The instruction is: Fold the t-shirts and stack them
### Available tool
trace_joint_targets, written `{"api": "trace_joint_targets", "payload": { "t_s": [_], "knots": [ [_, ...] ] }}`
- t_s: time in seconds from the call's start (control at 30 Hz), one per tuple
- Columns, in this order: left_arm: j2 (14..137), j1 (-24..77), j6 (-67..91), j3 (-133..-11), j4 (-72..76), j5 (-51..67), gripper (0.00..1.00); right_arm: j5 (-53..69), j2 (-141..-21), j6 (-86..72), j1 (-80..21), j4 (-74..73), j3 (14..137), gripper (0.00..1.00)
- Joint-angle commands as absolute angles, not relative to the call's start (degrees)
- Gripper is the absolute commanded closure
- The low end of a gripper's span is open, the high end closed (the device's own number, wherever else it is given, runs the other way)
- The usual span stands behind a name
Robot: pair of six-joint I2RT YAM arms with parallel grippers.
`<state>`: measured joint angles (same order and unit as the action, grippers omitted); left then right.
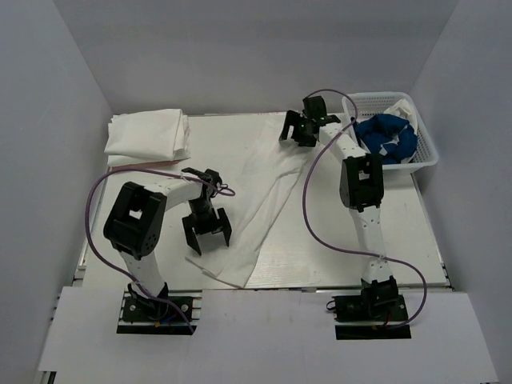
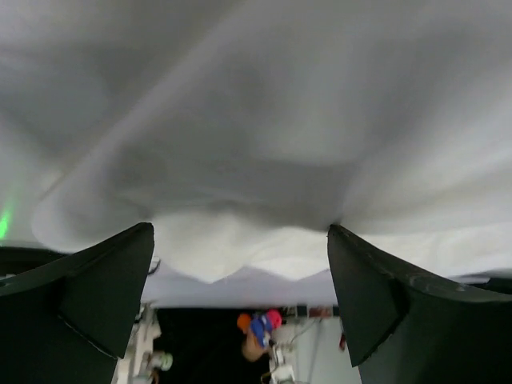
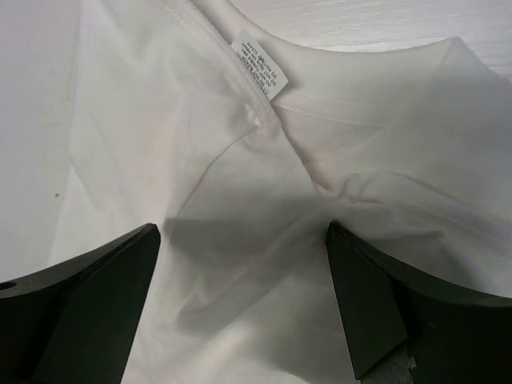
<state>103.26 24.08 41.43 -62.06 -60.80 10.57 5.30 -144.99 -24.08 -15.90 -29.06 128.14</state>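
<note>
A white t-shirt (image 1: 260, 212) lies spread and rumpled across the middle of the table. My left gripper (image 1: 206, 232) is open just above its near left part; the left wrist view shows the cloth (image 2: 256, 144) under the spread jaws. My right gripper (image 1: 298, 130) is open over the shirt's far end; the right wrist view shows the collar with its label (image 3: 258, 66) between the spread jaws. A folded white t-shirt stack (image 1: 148, 133) lies at the far left. A royal blue t-shirt (image 1: 386, 136) sits in the basket.
A white plastic lattice basket (image 1: 426, 152) stands at the far right, holding the blue shirt and some white cloth. Purple cables loop from both arms over the table. White walls enclose the table on three sides.
</note>
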Motion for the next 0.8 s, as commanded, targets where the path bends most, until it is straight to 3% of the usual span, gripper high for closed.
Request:
{"api": "trace_joint_targets", "payload": {
  "t_s": [0.0,0.1,0.33,0.57,0.77],
  "knots": [
    [100.99,25.58,40.79,-61.61,-66.44,14.94,0.01,12.72,-149.42,-26.45,-17.13,-28.15,125.53,0.1],
    [102.12,26.89,37.89,-64.41,-68.12,14.94,0.01,14.32,-146.87,-27.08,-19.85,-18.56,118.57,0.1],
    [103.27,29.36,32.18,-81.1,-70.75,-0.75,0.01,12.13,-145.64,-21.54,-20.48,-19.95,130.16,0.1],
    [108.25,32.95,23.65,-90.86,-57.58,-1.85,0.01,9.23,-130.97,-18.81,-20.22,-20.38,120.78,0.1],
    [124.08,34.28,17.51,-114.14,-58.27,-10.36,0.01,-4.12,-112.44,-22.23,-17.67,-27.32,111.02,0.1]
  ]
}}
